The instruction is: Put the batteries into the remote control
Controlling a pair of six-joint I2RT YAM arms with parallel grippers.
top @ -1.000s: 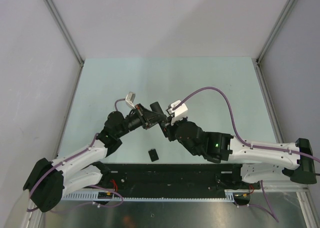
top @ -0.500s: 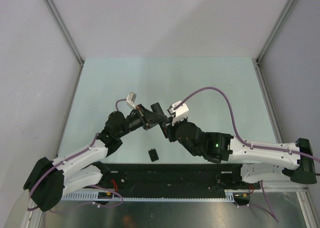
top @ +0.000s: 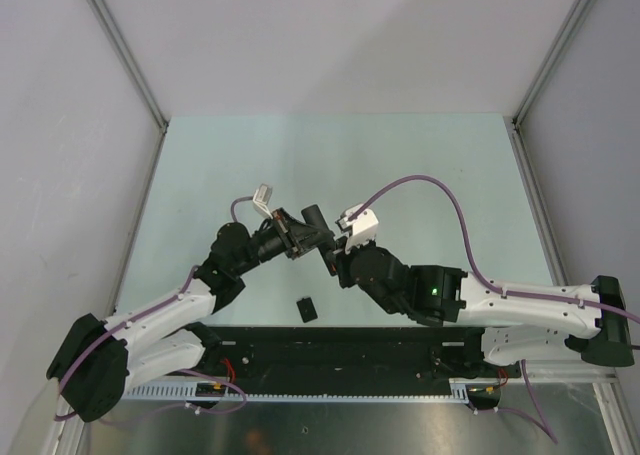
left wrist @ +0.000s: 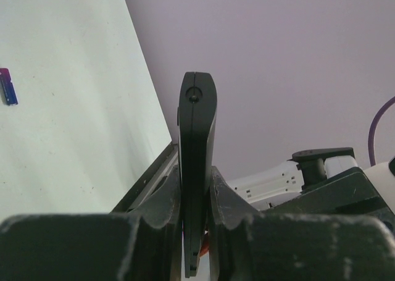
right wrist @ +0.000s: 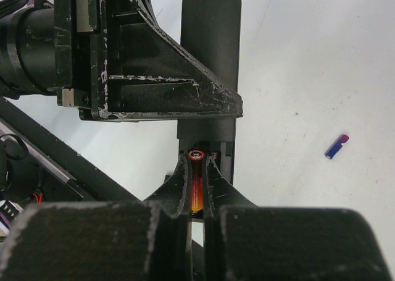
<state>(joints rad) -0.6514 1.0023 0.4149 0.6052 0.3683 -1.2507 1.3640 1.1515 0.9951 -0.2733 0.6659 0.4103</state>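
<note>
Over the pale table (top: 300, 155), our left gripper (left wrist: 196, 197) clamped the remote (left wrist: 197, 126) aloft. Our right gripper (right wrist: 197, 176) pinched the orange battery (right wrist: 196, 194) at its open bay, not yet seated, we judged. The blue battery (right wrist: 336, 146) lay on the table, and the cover (top: 307, 307) was off.

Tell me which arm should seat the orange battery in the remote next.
Right. The right hand pinches the orange battery at the remote, by its open slot; the left hand is occupied gripping it.
</note>
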